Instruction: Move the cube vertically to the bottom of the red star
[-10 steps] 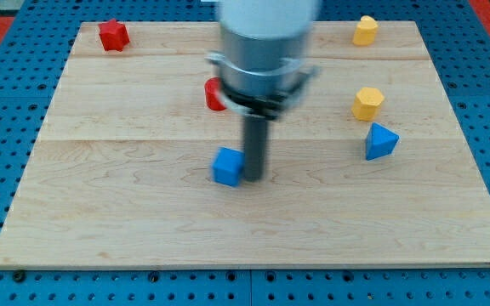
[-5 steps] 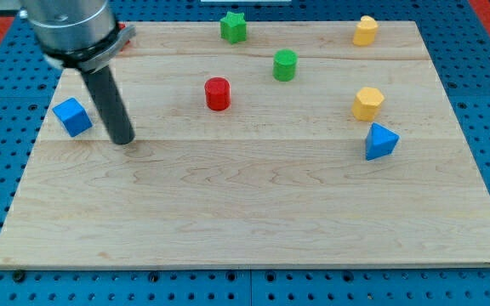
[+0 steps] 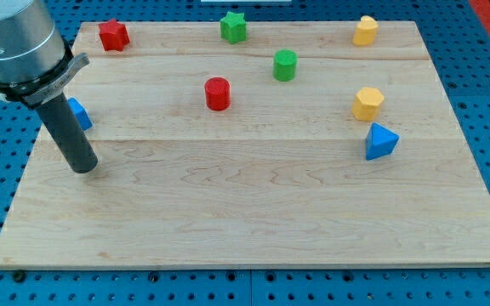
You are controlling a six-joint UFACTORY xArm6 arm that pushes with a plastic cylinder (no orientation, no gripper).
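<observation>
Counting blocks on the wooden board, I find eight: two red, two green, two yellow, two blue. I carry no jaws, only a rod, so nothing is clasped. My tip rests near the view's left edge, just below the blue cube, which my rod partly hides. That cube sits below the red star, slightly to its left. Elsewhere stand a red cylinder, a green star, a green cylinder, two yellow blocks and a blue triangular block.
</observation>
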